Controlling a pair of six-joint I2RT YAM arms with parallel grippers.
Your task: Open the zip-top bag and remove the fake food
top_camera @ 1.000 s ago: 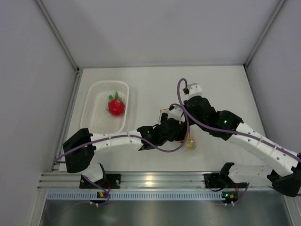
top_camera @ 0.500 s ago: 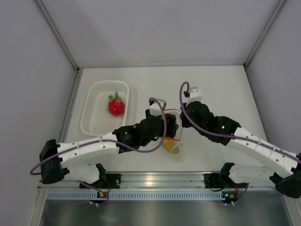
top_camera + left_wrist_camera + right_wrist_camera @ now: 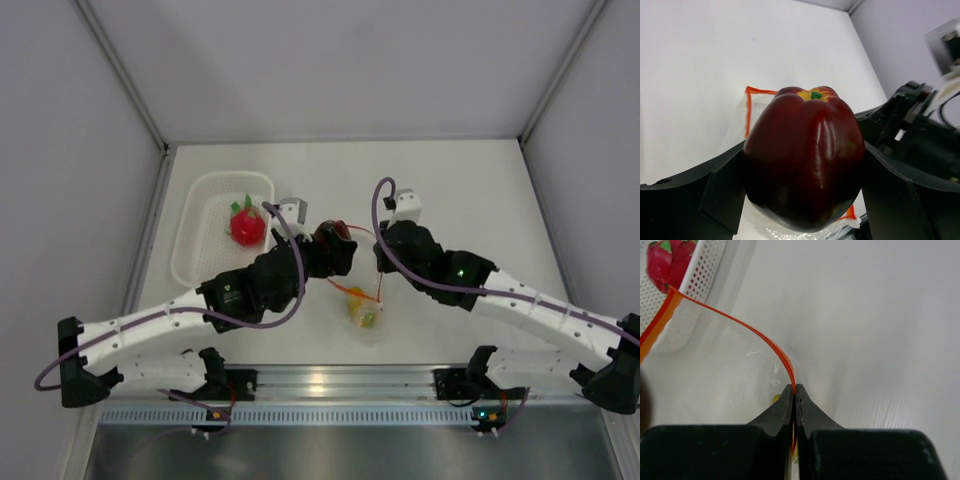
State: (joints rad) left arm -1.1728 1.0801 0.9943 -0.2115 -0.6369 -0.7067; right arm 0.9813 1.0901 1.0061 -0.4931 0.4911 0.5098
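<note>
My left gripper [image 3: 334, 247] holds a dark maroon toy fruit [image 3: 805, 155], one piece of the fake food, held above the table between the basket and the bag. The clear zip-top bag [image 3: 368, 318] lies just right of it, with a yellow-orange fruit [image 3: 360, 307] inside. My right gripper [image 3: 795, 389] is shut on the bag's orange zip strip [image 3: 747, 330], which arcs up and left from the pinch. In the top view this gripper [image 3: 380, 268] sits at the bag's upper right. A red fruit with green leaves [image 3: 247, 225] rests in the basket.
A white perforated basket [image 3: 205, 255] stands at the left of the table, its corner showing in the right wrist view [image 3: 715, 270]. Grey walls close the table on the left, back and right. The aluminium rail with both arm bases runs along the near edge.
My left gripper has come up and back out of the bag, moving left toward the basket with the maroon fruit. The right gripper kept its pinch on the zip strip, shifting slightly.
</note>
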